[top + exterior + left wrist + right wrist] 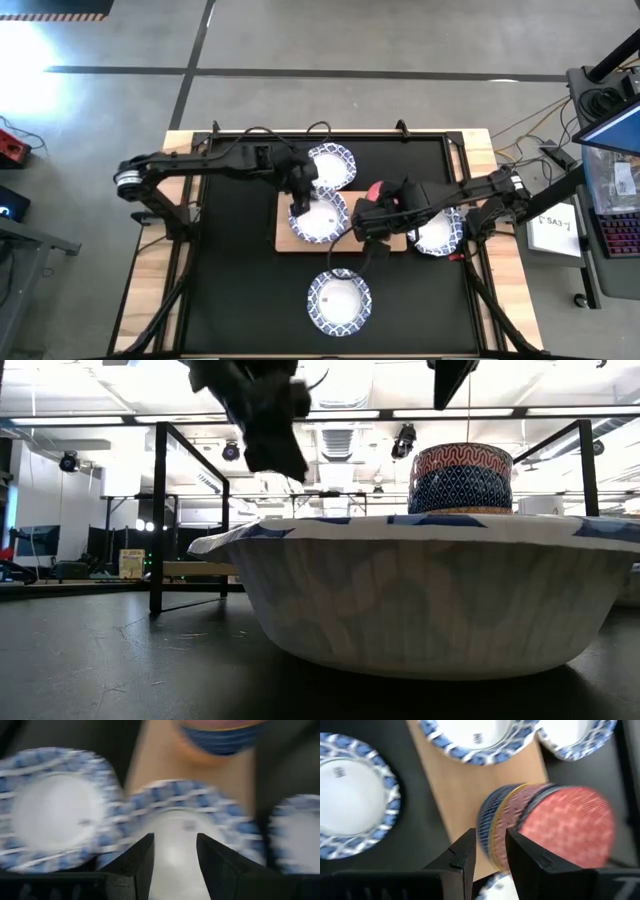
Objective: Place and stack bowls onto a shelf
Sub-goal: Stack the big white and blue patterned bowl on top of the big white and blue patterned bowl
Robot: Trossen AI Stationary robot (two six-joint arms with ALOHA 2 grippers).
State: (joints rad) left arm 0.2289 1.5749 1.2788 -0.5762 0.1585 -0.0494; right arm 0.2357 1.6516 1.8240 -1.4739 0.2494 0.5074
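Note:
A stack of small bowls [378, 193], speckled red on top, stands upright on the right part of the wooden shelf [285, 241]. In the right wrist view the stack [545, 820] shows blue, orange and red layers. One wide blue-and-white bowl [325, 225] sits on the shelf's left part. My left gripper [300, 208] hangs open above that bowl's white centre [175, 832]. My right gripper [372, 222] is open with a narrow gap [492, 857], raised beside the stack's near side. In the low view the stack [460, 478] stands free.
Three more wide patterned bowls lie on the black tabletop: one beyond the shelf [338, 165], one near the front edge [338, 300], which fills the low view [420, 600], and one right of the shelf [442, 236] under the right arm. Black frame posts [158, 510] stand at the table's sides.

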